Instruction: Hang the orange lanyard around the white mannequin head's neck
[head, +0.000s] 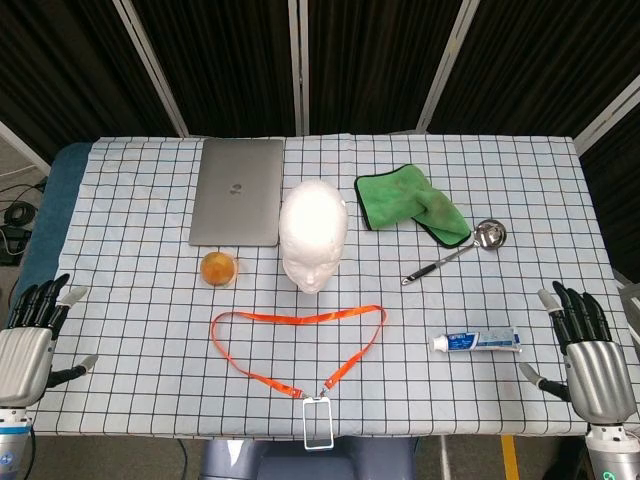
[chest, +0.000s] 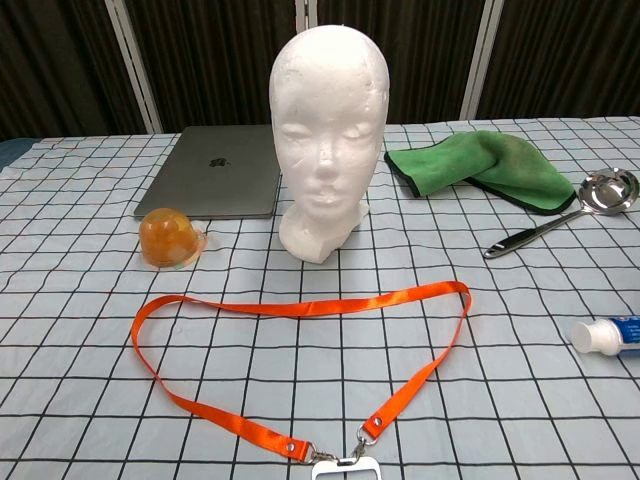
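From the head view, the left hand (head: 30, 345) sits off the table's (head: 140, 330) near left corner, its wrist cut by the frame's bottom; fingers point away, spread and holding nothing. The right hand (head: 588, 360) mirrors it off the near right corner, fingers likewise apart and released, forearm cut off below. The lanyard (head: 300, 345) lies flat as an open loop near the front edge, middle of the table, just in front of the head (head: 314, 235), not touching it. Its clear badge holder (head: 317, 423) hangs over the front edge. The head stands mid-table; seen from above, its neck is hidden. A laptop (head: 238, 190) lies closed toward the back edge, left of the head; an orange cup (head: 219, 268) sits in front of it. A green cloth (head: 410, 202) and a ladle (head: 455, 250) lie right of the head, a toothpaste tube (head: 478, 342) nearer the front right.

From the chest view, neither hand shows. The head stands upright, facing forward, the lanyard spread before its base. The badge holder is cut off by the bottom edge; the tube is cut off at the right.
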